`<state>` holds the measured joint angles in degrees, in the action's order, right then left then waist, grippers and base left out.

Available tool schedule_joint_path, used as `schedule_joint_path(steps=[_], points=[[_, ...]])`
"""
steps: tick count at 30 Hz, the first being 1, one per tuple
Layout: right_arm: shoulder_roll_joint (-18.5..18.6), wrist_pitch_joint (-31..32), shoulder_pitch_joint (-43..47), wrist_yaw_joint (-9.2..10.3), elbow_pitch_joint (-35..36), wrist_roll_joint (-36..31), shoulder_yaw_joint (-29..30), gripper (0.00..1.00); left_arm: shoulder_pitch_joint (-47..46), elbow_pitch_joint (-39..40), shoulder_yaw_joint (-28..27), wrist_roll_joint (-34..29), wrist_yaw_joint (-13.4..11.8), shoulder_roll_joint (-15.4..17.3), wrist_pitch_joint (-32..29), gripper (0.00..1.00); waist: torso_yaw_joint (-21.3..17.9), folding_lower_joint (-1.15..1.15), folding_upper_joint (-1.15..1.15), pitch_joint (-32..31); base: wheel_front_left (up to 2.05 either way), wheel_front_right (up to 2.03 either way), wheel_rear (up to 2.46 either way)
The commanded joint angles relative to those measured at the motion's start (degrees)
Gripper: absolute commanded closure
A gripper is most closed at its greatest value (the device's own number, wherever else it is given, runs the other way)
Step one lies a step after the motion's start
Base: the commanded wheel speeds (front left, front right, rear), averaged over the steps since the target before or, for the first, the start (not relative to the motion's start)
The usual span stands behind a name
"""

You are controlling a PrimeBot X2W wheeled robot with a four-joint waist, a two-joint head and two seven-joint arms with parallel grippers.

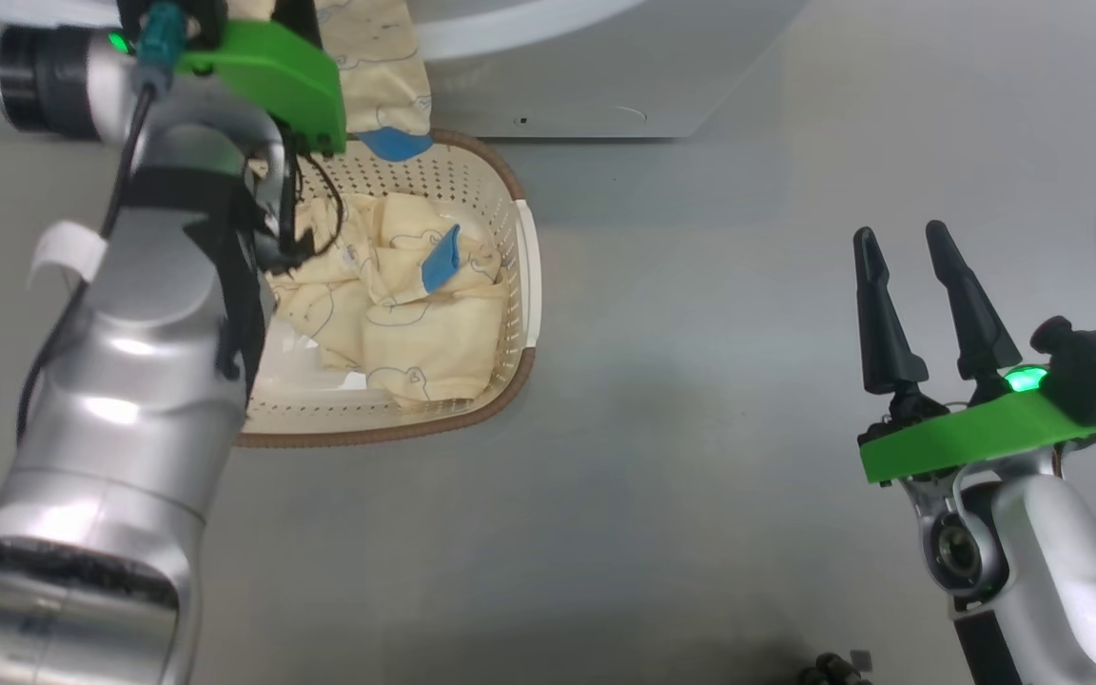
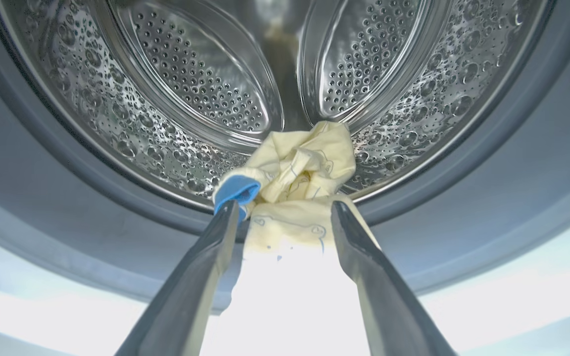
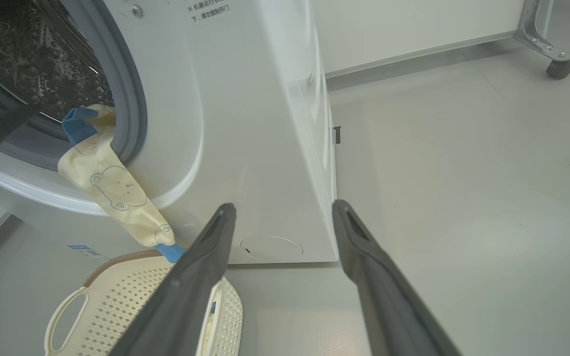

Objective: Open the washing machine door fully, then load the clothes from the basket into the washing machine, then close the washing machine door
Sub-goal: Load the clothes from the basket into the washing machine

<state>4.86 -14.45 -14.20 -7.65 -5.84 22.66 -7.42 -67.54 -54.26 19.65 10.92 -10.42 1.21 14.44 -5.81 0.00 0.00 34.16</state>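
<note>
My left end effector [image 2: 285, 205] sits at the mouth of the drum [image 2: 191, 74], fingers spread wide and gripping nothing. One garment [image 2: 305, 163] lies between them, draped over the gasket [image 3: 129, 99], its tail hanging outside the washing machine [image 3: 245, 123] toward the basket [image 1: 510, 381]. My right end effector [image 1: 900, 230] is likewise spread and empty above the floor [image 1: 700, 428]. The clothes [image 1: 415, 323] in the basket look light, limp and clingy, so I'd pinch a bunched fold mid-pile, not a trailing edge.
</note>
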Motion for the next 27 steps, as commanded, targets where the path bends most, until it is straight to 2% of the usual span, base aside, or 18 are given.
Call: schedule_joint_path(steps=[1, 9, 13, 21, 27], points=[[0.8, -0.5, 1.4, 0.16, 1.7, -0.5, -0.8, 0.00, 1.7, 3.4, -0.1, 0.8, -0.3, 1.7, 0.5, 0.00, 0.6, 0.00, 0.00, -0.5, 0.00, 0.00, 0.00], [1.9, -0.5, 2.6, 0.16, 1.6, -1.0, 0.2, 0.00, 17.7, 19.2, 1.1, 2.7, -3.2, 2.1, 0.5, 0.00, 3.1, 0.00, 0.00, -2.0, 0.00, 0.00, 0.00], [2.1, -0.5, 3.1, 0.16, 1.7, -1.3, 0.9, 0.00, 24.7, 23.9, 0.2, 3.9, -3.9, 3.3, 0.5, 0.00, 3.5, 0.00, 0.00, -2.7, 0.00, 0.00, 0.00], [3.1, -0.5, 4.2, 0.16, 2.1, -2.0, 1.4, 0.00, 40.4, 29.1, -3.2, 6.6, -2.9, 6.5, 0.6, 0.00, 3.4, 0.00, 0.00, -4.6, 0.00, 0.00, 0.00], [3.4, -0.5, 4.8, 0.16, 2.3, -2.1, 1.1, 0.00, 49.7, 31.2, -5.6, 6.0, -2.0, 5.7, 0.6, 0.00, 2.3, 0.00, 0.00, -5.3, 0.00, 0.00, 0.00]])
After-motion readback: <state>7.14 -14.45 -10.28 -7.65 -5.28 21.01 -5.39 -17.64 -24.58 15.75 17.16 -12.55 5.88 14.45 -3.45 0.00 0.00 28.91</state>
